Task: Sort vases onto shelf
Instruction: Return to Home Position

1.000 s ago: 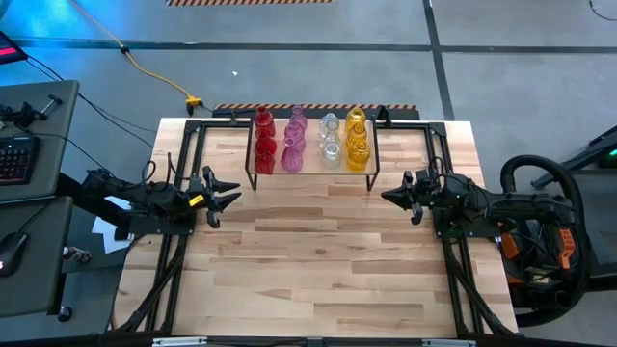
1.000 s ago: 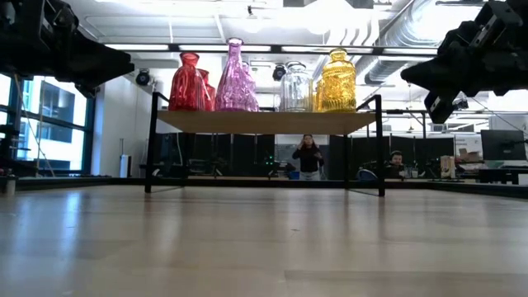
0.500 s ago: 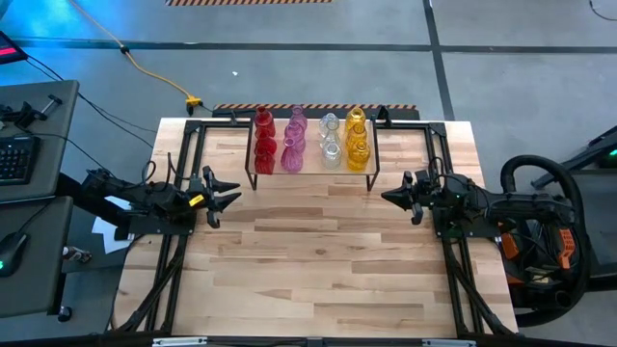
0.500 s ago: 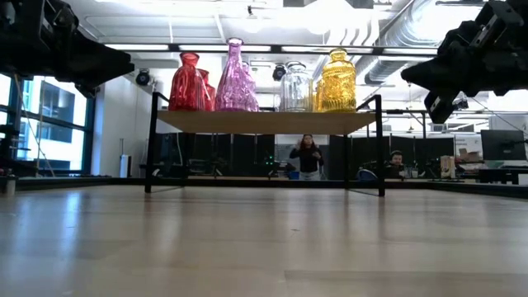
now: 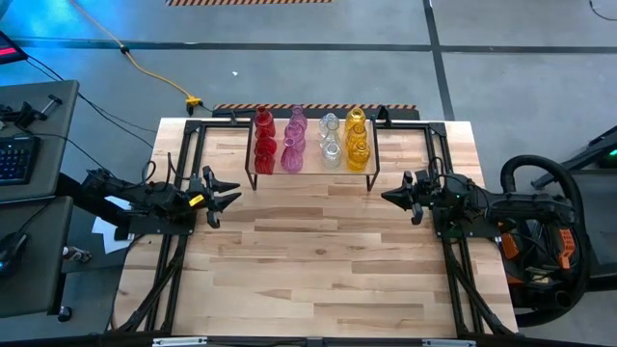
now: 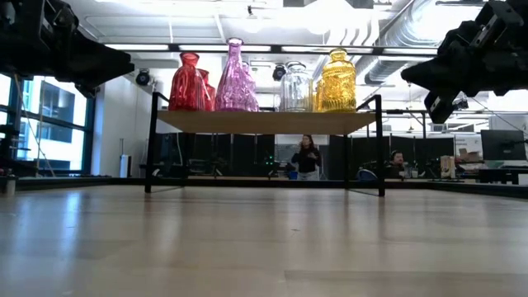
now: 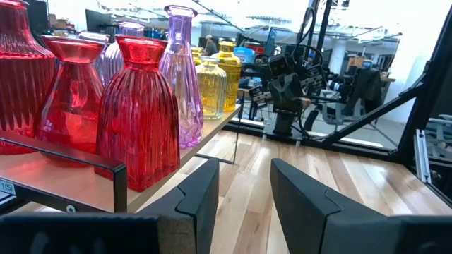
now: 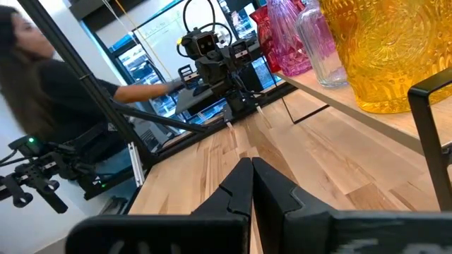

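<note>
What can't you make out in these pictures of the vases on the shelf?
- Low view: rear vases mostly hidden behind the front red vase, purple vase, clear vase and yellow vase.
- Right wrist view: yellow vase's top cut off by the edge.
- Low view: left pincer and right pincer are dark silhouettes.

I work in a robotics lab, an open hall of an industrial sort. My butcher-block table (image 5: 318, 260) stands on a bare concrete floor (image 5: 308, 67) marked with hazard-stripe tape (image 5: 249, 2), and a yellow cable (image 5: 154, 72) trails across that floor. A side desk holds a keyboard (image 5: 12, 159). Looking level past the shelf (image 6: 264, 122), I see exposed ducts (image 6: 429, 21) under the ceiling, tall windows (image 6: 49, 124) and a monitor (image 6: 503, 148). A standing person (image 6: 306, 157) and a seated person (image 6: 397, 161) are far back among desks. A nearer person (image 8: 56, 106) is beside my table, among black equipment frames.
</note>
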You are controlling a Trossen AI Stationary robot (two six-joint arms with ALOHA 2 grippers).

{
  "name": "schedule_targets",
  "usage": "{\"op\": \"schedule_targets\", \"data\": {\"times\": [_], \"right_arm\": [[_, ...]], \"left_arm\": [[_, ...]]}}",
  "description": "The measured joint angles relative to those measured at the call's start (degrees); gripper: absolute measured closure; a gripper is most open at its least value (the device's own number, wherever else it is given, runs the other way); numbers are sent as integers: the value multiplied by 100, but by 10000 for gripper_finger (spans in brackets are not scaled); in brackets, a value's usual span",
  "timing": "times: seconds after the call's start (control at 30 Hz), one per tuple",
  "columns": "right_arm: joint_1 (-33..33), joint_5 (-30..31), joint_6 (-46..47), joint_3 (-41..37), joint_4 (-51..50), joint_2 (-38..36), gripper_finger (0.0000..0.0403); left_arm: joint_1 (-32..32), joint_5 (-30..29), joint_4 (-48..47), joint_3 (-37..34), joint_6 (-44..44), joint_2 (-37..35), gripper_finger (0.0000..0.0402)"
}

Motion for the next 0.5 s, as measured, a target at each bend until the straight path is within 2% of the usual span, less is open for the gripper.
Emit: {"op": "schedule_targets", "data": {"times": [0.5], "right_arm": [[0, 29, -1, -2, 0, 0, 403]], "left_arm": [[-2, -2, 1, 0, 2, 0, 282]]}}
